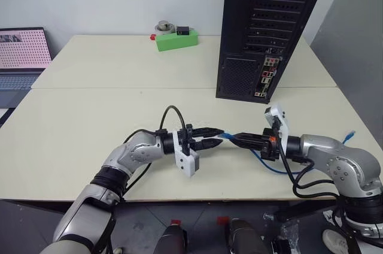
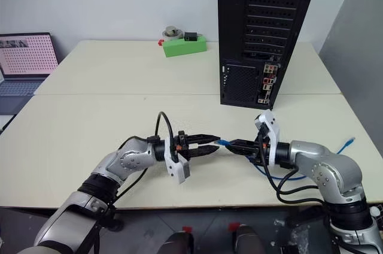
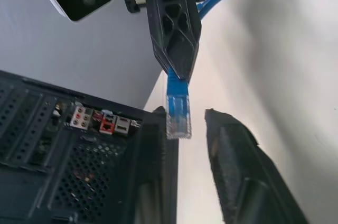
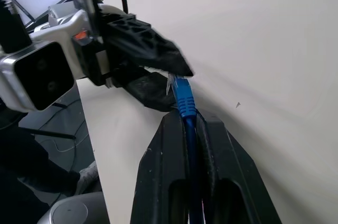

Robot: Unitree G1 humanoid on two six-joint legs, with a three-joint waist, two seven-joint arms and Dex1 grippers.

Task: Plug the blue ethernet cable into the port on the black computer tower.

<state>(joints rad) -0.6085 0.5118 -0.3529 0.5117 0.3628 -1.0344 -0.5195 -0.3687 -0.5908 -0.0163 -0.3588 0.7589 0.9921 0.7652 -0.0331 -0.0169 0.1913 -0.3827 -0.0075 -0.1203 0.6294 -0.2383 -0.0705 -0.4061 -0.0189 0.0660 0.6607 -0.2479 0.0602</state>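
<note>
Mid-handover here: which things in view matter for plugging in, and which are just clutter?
Job:
blue ethernet cable, pinched in the right gripper
left gripper, open around the plug
black computer tower
port strip

Clutter:
green box
laptop

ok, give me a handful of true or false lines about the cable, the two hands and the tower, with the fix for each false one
1. The right hand is shut on the blue ethernet cable. True.
2. The cable's plug is already in a port on the black computer tower. False: the plug hangs over the table, between the fingers of the left hand.
3. The left hand's fingers stand apart around the plug. True.
4. The green box lies between the two hands. False: it sits far back on the table, left of the tower.
</note>
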